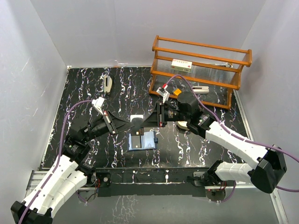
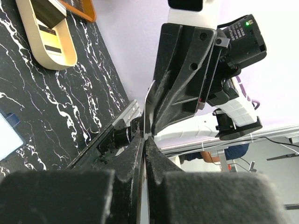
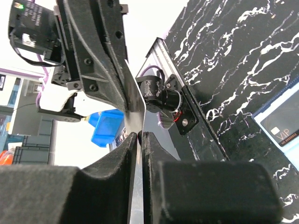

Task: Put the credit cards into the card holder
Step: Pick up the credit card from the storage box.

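Open on the table [image 1: 210,144] at lower centre, card holder [image 1: 147,140]; just above it, left gripper [image 1: 129,122] and right gripper [image 1: 144,122] facing each other, both pinched shut on one black credit card [image 1: 137,118]; farther back, upper right, wooden rack [image 1: 201,70].

Black marbled table [image 1: 84,88] bears open card holder [image 1: 141,140], wooden rack [image 1: 201,46], cream tray [image 2: 60,63].

The card holder [image 1: 141,140] lies open and flat at centre frame, navy with pale lining, a dark card [image 1: 135,141] inside; a black card [image 1: 137,119] is held just above.
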You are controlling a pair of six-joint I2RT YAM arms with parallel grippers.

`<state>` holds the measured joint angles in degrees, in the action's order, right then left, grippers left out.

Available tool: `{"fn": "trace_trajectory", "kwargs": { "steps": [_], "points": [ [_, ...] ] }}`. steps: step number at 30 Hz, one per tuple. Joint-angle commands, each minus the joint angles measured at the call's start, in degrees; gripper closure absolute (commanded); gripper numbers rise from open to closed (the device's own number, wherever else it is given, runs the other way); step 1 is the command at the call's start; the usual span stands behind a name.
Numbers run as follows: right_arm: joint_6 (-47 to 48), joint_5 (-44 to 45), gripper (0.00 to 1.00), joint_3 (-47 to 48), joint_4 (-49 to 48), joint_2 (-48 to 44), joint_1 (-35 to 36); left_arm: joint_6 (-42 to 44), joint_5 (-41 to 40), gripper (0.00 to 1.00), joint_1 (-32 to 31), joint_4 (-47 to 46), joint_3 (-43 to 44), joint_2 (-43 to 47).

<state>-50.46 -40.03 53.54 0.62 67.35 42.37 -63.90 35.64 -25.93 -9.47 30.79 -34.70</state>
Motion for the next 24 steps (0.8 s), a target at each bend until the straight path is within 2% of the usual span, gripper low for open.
{"fn": "trace_trajectory", "kwargs": {
  "steps": [1, 4, 9, 14, 19, 24],
  "points": [
    [2.9, 2.5, 0.87, 1.2, 0.6, -0.7, 0.1, 3.4, -1.1, 1.00, 0.2, 5.0, 2.9, -0.2],
    [4.6, 6.2, 0.73, 1.6, 4.1, -1.2, 0.1, 5.7, -2.1, 1.00, 0.2, 8.3, 3.6, -0.9],
    [7.6, 12.0, 0.63, 1.4, 7.9, -1.6, 0.2, 10.0, -4.9, 1.00, 0.2, 13.3, 3.5, -2.4],
    [10.6, 19.6, 0.60, 0.2, 13.3, -0.2, 0.1, 12.2, -5.9, 1.00, 0.2, 15.1, 0.7, -5.9],
    [13.2, 24.4, 0.60, -1.0, 16.7, 3.4, 0.1, 10.3, -4.8, 1.00, 0.2, 9.5, -4.6, -10.0],
    [14.8, 26.0, 0.60, -2.0, 15.7, 8.9, 0.2, 10.9, -3.6, 1.00, 0.3, 6.3, -5.6, -15.7]
  ]
}}
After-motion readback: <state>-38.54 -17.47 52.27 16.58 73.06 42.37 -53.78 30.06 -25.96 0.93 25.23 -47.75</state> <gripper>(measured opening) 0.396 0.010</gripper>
